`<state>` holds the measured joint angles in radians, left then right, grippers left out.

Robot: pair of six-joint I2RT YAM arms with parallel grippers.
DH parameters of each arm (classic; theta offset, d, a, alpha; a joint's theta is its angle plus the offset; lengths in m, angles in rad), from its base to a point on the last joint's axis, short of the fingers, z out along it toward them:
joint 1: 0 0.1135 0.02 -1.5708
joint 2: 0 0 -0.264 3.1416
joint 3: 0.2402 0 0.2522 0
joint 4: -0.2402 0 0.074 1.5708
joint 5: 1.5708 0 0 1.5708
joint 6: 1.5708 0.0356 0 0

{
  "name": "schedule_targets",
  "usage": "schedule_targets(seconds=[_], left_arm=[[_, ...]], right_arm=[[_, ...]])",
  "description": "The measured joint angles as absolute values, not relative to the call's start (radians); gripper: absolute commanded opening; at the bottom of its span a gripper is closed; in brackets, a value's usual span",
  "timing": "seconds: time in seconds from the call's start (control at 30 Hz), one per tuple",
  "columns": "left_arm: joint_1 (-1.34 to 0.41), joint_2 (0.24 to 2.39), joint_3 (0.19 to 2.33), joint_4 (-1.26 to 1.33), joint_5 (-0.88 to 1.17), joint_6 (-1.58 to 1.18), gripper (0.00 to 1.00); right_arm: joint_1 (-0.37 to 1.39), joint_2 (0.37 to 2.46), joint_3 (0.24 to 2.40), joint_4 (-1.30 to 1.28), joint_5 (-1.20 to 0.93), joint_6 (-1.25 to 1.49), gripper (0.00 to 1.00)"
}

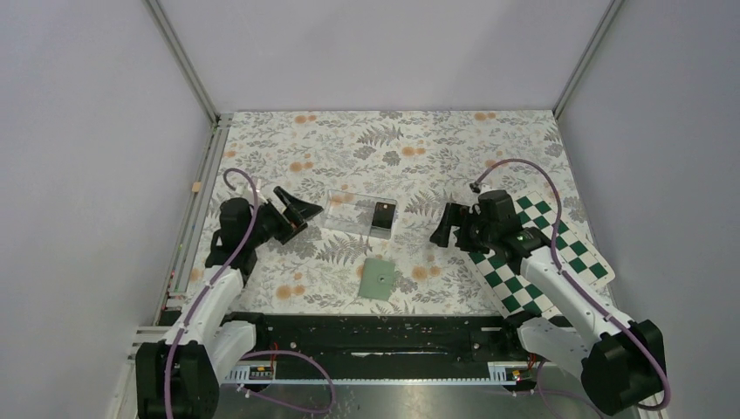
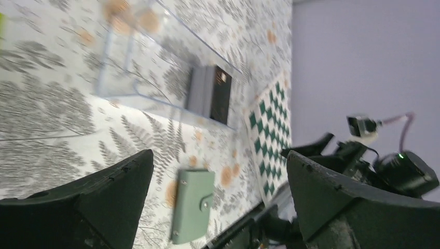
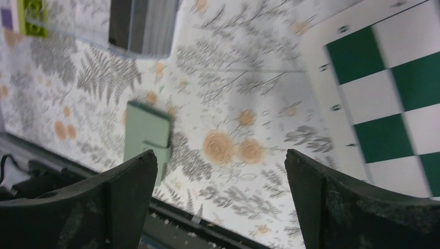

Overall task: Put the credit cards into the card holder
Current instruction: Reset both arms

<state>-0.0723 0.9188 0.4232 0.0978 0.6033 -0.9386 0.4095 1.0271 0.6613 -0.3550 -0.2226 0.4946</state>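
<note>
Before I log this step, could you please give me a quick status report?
Left gripper open, empty. Right gripper open, empty. Credit cards standing in clear box; card holder shut, on the cloth. Nothing blocking the holder.

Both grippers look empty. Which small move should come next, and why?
Probably lower the right gripper to the wallet and open it: the wallet lies shut, the cards sit in the clear box, and this gripper is open and empty.

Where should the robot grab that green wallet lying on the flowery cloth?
Probably across its two long edges, coming straight down from above. The card holder lies flat and closed on the tablecloth, so only its thin sides offer a pinch, and the shorter width is the easier span.
</note>
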Motion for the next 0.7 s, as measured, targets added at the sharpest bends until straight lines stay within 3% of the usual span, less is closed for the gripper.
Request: schedule_targets(seconds=[0.2,0.37,0.7], left_arm=[[-0.027,0.913,0.563,-0.078,0.392,-0.718,0.99],[-0.026,0.909,0.587,-0.055,0.142,-0.533,0.99],[-0.026,1.020,0.347,0.332,-0.167,-0.252,0.99]], right_arm=[[0.344,0.987,0.652,-0.331,-0.015,0.392,0.99],[0.336,0.937,0.528,-0.150,0.220,0.258,0.98],[0.267,1.133,0.289,0.419,0.402,0.026,0.99]])
